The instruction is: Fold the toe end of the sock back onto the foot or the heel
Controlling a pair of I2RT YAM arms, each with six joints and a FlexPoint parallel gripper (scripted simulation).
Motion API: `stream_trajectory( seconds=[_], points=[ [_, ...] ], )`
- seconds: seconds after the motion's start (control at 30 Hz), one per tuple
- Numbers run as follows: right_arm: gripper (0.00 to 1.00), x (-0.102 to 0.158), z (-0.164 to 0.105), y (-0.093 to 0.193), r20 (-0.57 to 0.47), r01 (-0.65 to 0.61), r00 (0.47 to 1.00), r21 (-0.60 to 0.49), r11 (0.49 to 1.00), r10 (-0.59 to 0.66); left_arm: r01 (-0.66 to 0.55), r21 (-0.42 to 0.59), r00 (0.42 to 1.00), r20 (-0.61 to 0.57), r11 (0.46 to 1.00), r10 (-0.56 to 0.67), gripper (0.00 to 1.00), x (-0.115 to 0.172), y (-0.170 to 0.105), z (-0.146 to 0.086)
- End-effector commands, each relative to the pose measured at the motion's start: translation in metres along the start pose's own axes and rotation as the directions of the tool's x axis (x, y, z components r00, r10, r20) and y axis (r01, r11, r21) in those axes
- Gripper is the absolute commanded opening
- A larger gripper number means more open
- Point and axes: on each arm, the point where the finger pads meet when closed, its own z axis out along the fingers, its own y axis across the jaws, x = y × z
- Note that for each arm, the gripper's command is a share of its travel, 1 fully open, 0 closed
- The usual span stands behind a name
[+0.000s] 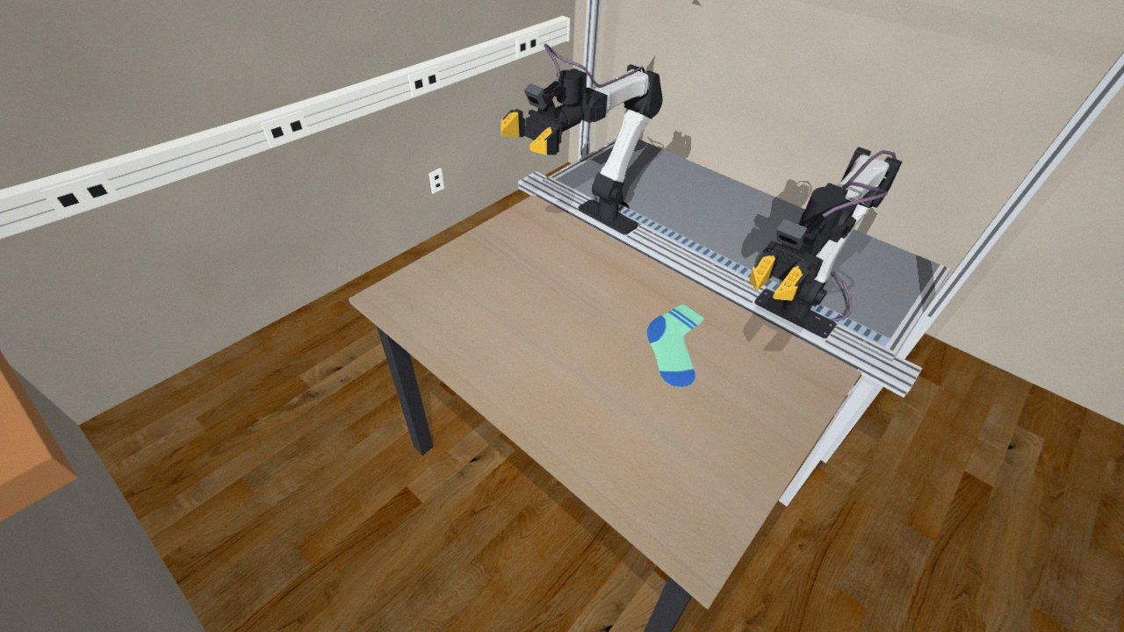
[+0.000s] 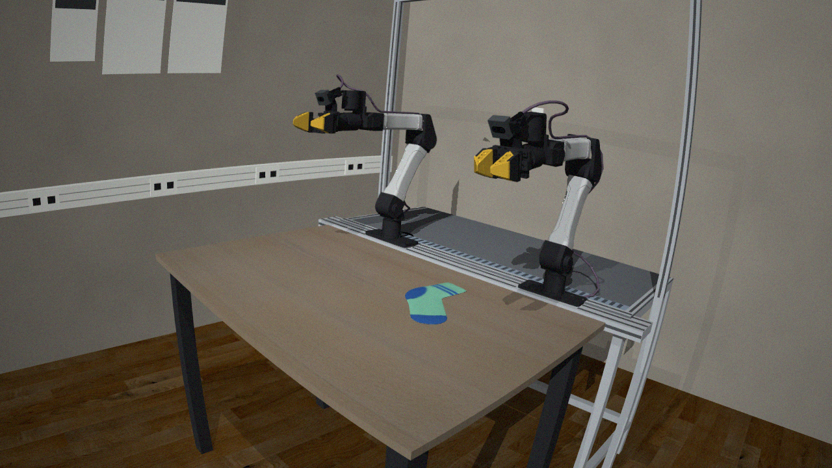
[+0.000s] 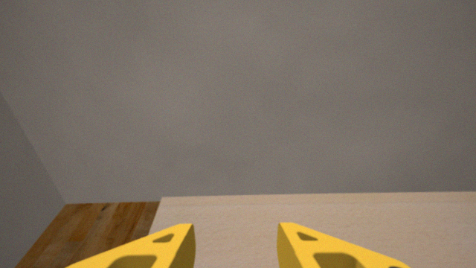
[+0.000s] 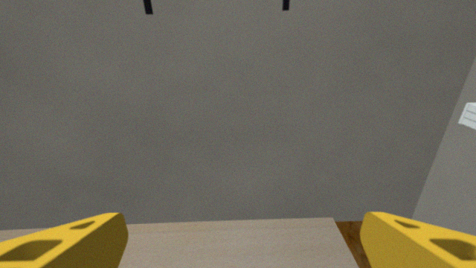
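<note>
The mint-green sock [image 1: 671, 353] [image 2: 426, 305] lies flat and spread out on the table. Its blue toe end [image 1: 677, 377] [image 2: 428, 319] points toward the front and is not folded over. The blue heel [image 1: 656, 328] [image 2: 415, 292] and the striped cuff [image 1: 691, 312] [image 2: 456, 288] are fully visible. My left gripper [image 1: 769, 289] [image 2: 487, 169] [image 3: 236, 234] is part-way open with nothing between its fingers, raised well above the table behind the sock. My right gripper [image 1: 522, 136] [image 2: 305, 123] [image 4: 243, 222] is wide open and empty, high up and far from the sock. Neither wrist view shows the sock.
The wooden table [image 1: 502, 314] [image 2: 279, 290] extends around the sock. A metal rail [image 1: 699, 276] [image 2: 464, 266] carrying both arm bases runs along its back edge. Upright frame posts [image 1: 591, 78] [image 2: 680, 145] stand behind at both sides.
</note>
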Motion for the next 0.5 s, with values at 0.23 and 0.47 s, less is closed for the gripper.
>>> stream_trajectory(
  seconds=[0.23, 0.47],
  points=[
    [1.0, -0.007, -0.002, 0.001, 0.019, 0.002, 1.0, -0.003, 1.0, -0.002, -0.118, 0.103, 0.951, -0.276, 0.988, 0.142, 0.34, 0.044, -0.023, 0.032],
    [1.0, -0.007, -0.002, 0.001, 0.019, 0.002, 1.0, -0.003, 1.0, -0.002, -0.169, 0.208, 0.853, -0.459, 0.963, 0.248, 0.34, 0.088, -0.04, 0.052]
  ],
)
